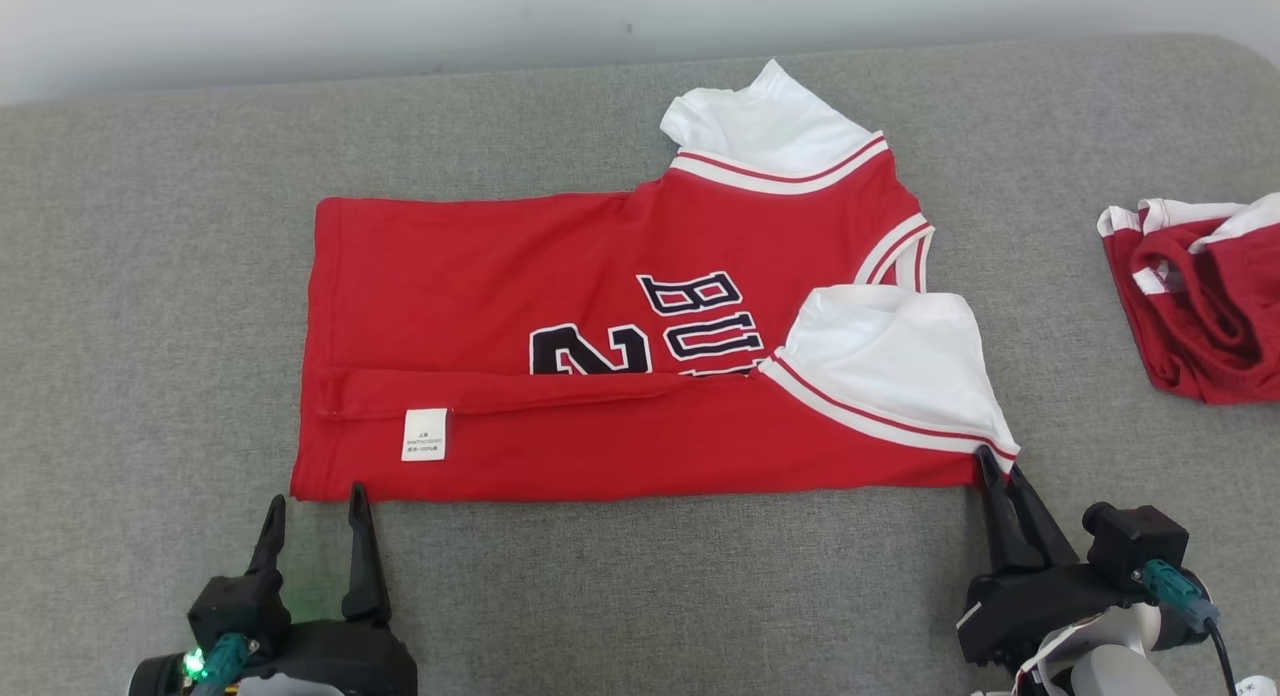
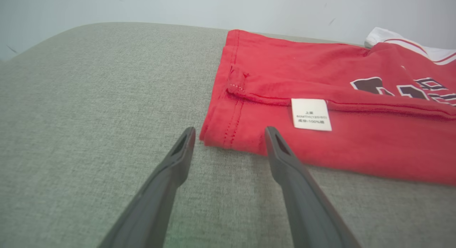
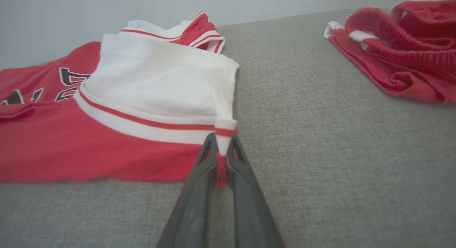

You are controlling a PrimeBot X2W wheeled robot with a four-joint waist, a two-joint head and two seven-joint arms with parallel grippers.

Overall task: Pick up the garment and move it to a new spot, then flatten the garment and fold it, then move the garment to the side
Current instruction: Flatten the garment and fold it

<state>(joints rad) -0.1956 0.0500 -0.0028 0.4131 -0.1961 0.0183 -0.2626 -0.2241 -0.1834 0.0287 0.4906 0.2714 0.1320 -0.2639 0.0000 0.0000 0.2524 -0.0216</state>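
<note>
On the grey surface [image 1: 150, 276]: red garment [image 1: 600, 396] lies flat, near long side folded over
Right pincer [image 1: 998, 463]: clenched on the garment's near right corner
Left pincer [image 1: 316, 496]: spread wide, holding nothing — right at the near left corner

Near left: left gripper [image 1: 315, 496], two long dark fingers spread wide apart, pointing to the far side, holding nothing. A green light glows on its black wrist housing [image 1: 300, 646].

Near right: right gripper [image 1: 997, 461], fingers [image 3: 199, 176] pressed together and leaning slightly left, pinching the near right corner of the red-and-white jersey garment [image 1: 600, 266]. A strip of cloth is squeezed between them. The pale forearm [image 1: 1100, 671] sits behind it at the near edge.
</note>
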